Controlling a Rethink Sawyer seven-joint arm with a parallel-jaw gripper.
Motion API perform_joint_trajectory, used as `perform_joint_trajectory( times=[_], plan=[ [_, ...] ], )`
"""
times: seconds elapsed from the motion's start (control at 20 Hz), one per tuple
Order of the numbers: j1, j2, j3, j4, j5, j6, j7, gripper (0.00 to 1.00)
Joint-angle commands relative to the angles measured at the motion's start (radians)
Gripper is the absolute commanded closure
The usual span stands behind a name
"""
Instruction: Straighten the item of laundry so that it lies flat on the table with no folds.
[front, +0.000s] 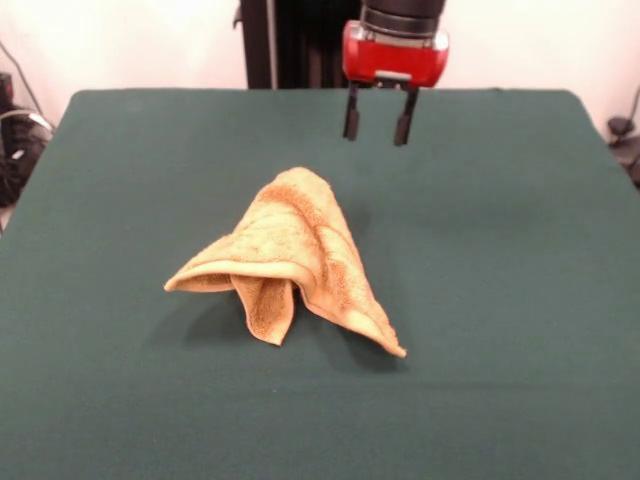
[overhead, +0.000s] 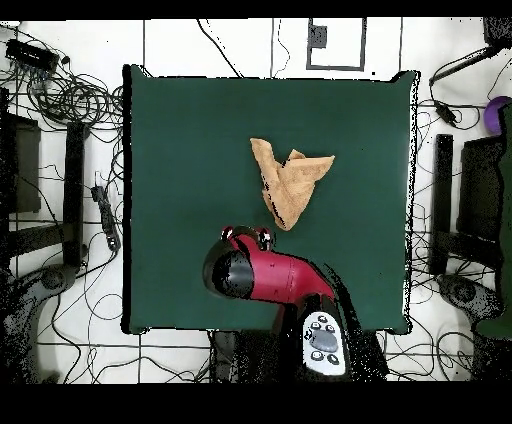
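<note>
**Crumpled towel near mid-desk, hand empty above the far side**

The desk (front: 520, 300) fills most of both views, a broad rectangle covered in dark green cloth, far bigger than anything on it.

The red and black arm (overhead: 275, 275) is next in size. In the overhead view it reaches in from the robot's edge of the desk and ends just short of the towel. In the front view only its red wrist housing shows at the top, with the hand (front: 378, 128) hanging below it over the far part of the desk.

The hand is released: its two dark fingers (front: 352, 112) point straight down with a clear gap between them and nothing in that gap. It hovers off the cloth, apart from the towel and behind it as the front view has it.

The towel (front: 295, 255) lies near the middle of the desk, golden-tan terry, bunched and folded over itself. It rises to a rounded peak at its far end and spreads toward the camera into three flaps: one pointing left, a short one hanging in the centre, and a longer one running down to the right. In the overhead view it (overhead: 288, 185) reads as a rough forked shape.
</note>
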Motion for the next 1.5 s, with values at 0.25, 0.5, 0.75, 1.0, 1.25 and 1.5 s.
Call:
perform_joint_trajectory(
  times=[0.25,0.5,0.75,1.0,1.25,1.5],
  plan=[
    [-0.129,-0.033,0.13,0.027,0.053,0.136,0.149,0.0],
    [-0.17,0.047,0.172,-0.175,0.073,0.239,0.101,0.0],
    [-0.182,0.131,0.193,-0.318,0.051,0.335,0.054,0.0],
    [-0.103,0.258,0.173,-0.379,0.092,0.187,0.182,0.0],
    [-0.052,0.281,0.143,-0.491,0.152,0.303,0.221,0.0],
    [-0.01,0.277,0.086,-0.544,0.204,0.41,0.267,0.0]
  ],
)
